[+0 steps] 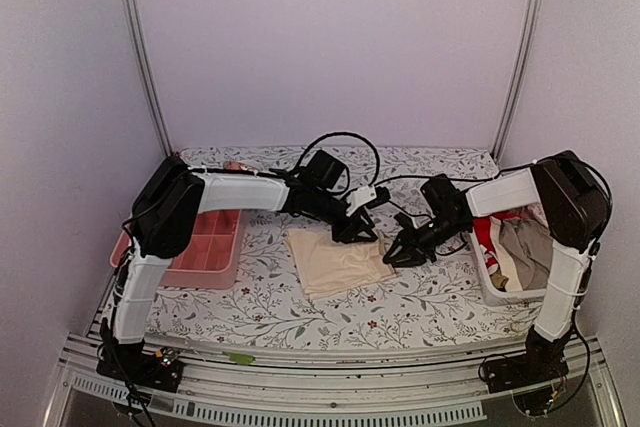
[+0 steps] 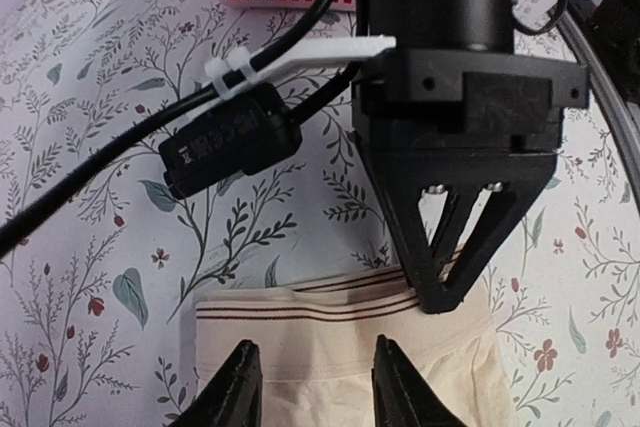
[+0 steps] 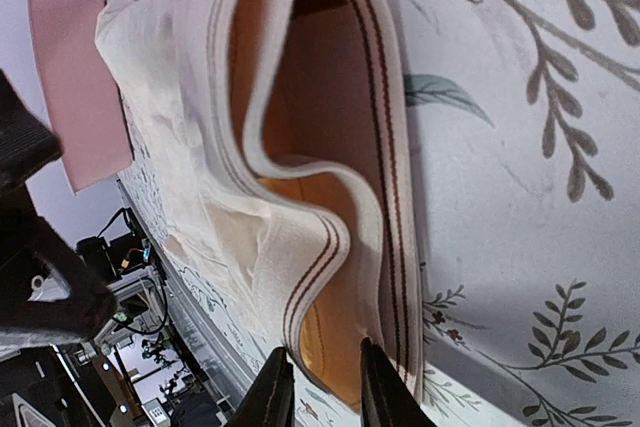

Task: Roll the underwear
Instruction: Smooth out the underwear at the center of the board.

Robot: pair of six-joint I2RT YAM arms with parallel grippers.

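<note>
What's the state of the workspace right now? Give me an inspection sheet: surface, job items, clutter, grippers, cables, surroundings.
Surface: floral cloth covers the table.
Job's things: one beige underwear lies flat at centre.
Clutter: pink divided tray on the left; white basket holding clothes on the right.
Grippers: left gripper is open over the garment; right gripper is closing on the striped waistband.
Cables: black cables loop above the left arm, off the garment.
Surroundings: plain walls and metal uprights.
</note>
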